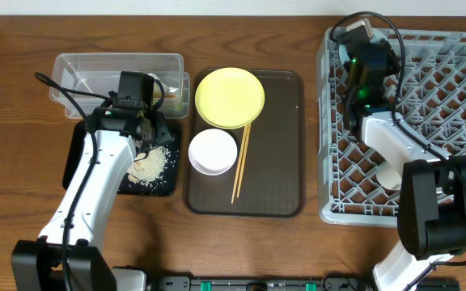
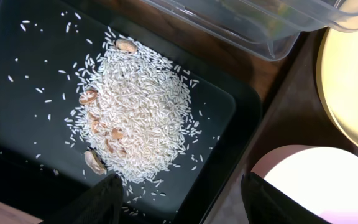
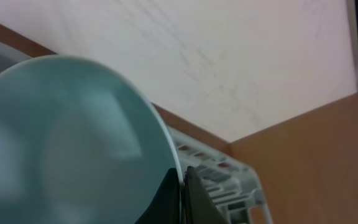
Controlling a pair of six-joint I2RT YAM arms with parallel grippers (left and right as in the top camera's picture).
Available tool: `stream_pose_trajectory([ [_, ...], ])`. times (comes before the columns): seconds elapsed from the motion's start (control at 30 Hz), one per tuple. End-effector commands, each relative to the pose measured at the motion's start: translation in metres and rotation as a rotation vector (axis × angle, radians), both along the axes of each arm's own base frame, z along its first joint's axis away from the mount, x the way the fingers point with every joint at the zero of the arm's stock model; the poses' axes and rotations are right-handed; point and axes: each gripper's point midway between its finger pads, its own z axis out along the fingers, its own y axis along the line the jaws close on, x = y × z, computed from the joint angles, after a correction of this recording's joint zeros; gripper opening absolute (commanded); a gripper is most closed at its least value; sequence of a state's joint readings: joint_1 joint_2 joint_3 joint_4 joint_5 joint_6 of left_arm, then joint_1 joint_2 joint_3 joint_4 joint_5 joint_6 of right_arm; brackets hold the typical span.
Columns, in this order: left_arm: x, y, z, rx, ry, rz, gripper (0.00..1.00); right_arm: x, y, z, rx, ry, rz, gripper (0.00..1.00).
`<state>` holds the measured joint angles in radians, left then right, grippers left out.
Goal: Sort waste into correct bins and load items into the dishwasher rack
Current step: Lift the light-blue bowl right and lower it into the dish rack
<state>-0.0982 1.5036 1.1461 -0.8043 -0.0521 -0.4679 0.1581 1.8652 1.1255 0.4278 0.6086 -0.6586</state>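
- Rice-like crumbs (image 2: 138,112) sit heaped in the shallow black tray (image 2: 36,124), with a few brownish bits mixed in and stray grains scattered round the pile.
- Left gripper (image 2: 185,202) hangs right over that tray. Its fingers (image 2: 101,202) are spread wide with nothing between them.
- Clear container (image 1: 75,69) sits just beside the black tray, at its far end.
- Next over is the brown serving tray (image 1: 285,145), carrying the yellow plate (image 1: 229,97). The white bowl (image 1: 213,151) is close below the plate, and the chopsticks (image 1: 241,166) lie alongside the bowl, their upper ends at the plate's rim.
- Off at the far-left corner of the grey dishwasher rack (image 1: 451,97), the right gripper (image 3: 182,190) is clamped on the rim of the light blue bowl (image 3: 67,143). The rack's grid shows just past the bowl.
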Motion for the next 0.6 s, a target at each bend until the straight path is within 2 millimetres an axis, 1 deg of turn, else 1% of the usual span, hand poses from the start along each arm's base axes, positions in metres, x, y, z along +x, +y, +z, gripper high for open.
stream_pose_trajectory([
  [0.0,0.0,0.003,0.001,0.007,-0.003,0.009,0.64,-0.005,0.033,-0.034,0.087,0.066,0.05,0.01],
  [0.1,0.0,0.003,0.001,0.007,-0.003,0.009,0.64,-0.012,0.039,-0.034,0.096,0.08,0.034,0.01],
  [0.2,0.0,0.003,0.001,0.007,-0.003,0.009,0.64,-0.014,0.035,-0.02,0.088,0.039,-0.001,0.01],
  [0.4,0.0,0.003,0.001,0.007,-0.002,0.009,0.64,-0.011,0.009,0.015,0.062,-0.103,-0.104,0.01],
  [0.57,0.0,0.003,0.001,0.007,-0.002,0.009,0.64,-0.008,-0.003,0.029,-0.026,-0.116,-0.102,0.01],
])
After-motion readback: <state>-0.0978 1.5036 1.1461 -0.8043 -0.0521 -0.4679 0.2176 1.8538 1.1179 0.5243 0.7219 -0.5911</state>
